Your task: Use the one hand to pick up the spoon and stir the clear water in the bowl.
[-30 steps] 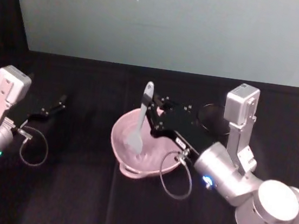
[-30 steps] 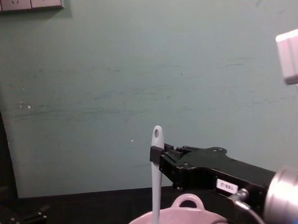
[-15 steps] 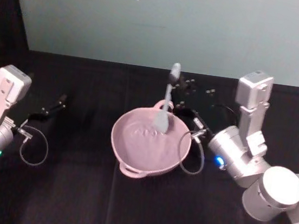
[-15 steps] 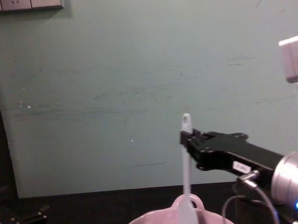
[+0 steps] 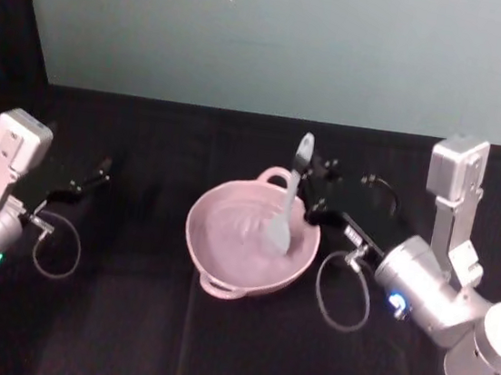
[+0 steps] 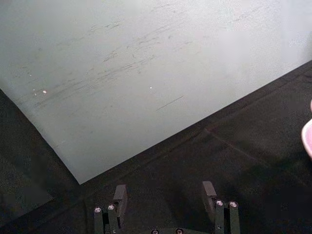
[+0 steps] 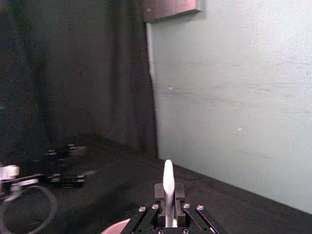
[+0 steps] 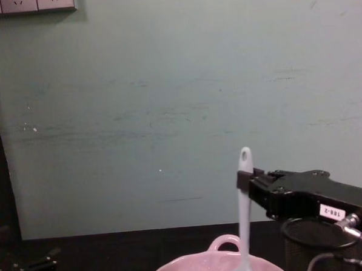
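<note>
The right hand, right of frame centre, pinched the spoon near upright, its blade inside the pink bowl. The left hand sat spread at far left.

Head camera looks steeply down on the bowl at frame centre; chest camera (lower, level, closer) faces the wall, sharing that bowl at its bottom edge; wrist cameras face that wall too.

Near-upright white spoon, blade in pink bowl
</note>
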Robot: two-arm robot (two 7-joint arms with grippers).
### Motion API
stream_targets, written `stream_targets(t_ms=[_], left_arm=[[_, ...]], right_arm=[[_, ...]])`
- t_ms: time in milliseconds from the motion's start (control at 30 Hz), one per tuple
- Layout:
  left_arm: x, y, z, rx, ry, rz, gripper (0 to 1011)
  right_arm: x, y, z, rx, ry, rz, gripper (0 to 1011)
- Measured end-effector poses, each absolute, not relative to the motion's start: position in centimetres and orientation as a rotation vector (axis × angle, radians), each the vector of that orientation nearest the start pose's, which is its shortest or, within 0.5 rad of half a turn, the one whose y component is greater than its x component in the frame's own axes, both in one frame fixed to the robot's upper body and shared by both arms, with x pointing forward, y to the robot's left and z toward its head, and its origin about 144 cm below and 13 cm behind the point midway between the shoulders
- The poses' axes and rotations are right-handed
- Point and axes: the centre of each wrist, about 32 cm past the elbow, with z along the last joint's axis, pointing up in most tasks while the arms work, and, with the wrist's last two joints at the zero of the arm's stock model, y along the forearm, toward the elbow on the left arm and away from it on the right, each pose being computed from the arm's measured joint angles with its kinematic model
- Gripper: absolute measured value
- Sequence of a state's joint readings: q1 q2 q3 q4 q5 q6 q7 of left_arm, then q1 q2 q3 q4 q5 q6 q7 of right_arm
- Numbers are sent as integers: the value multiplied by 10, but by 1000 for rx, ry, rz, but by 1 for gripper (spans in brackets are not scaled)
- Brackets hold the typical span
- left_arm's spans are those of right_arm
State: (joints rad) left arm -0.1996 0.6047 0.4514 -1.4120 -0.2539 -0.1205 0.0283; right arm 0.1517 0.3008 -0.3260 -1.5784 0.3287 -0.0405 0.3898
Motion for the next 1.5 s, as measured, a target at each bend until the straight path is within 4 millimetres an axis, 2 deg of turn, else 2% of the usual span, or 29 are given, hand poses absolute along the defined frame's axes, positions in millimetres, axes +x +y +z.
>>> stream_targets(t_ms=[167,367,567,800,933,1133,1300,1500], left_arm=[[489,310,1140,305,-285,1248,1011],[489,310,1140,304,-285,1248,1011],[489,310,1140,305,-285,1248,1011],[489,310,1140,305,-285,1248,1011],[489,310,1140,305,-285,1248,1011],[489,310,1140,305,-285,1248,1011],[489,310,1140,304,-285,1248,1011],[489,310,1140,304,-285,1248,1011]], right_arm=[[470,-202,1178,79,-45,-796,116],[467,-182,1174,88,-37,-747,116],[478,-167,1166,105,-54,-751,116],[502,-157,1159,117,-121,-809,116],[512,-159,1159,113,-157,-844,116],[522,-175,1162,100,-206,-907,116],[519,-190,1166,81,-213,-925,116],[503,-205,1169,63,-195,-899,116]])
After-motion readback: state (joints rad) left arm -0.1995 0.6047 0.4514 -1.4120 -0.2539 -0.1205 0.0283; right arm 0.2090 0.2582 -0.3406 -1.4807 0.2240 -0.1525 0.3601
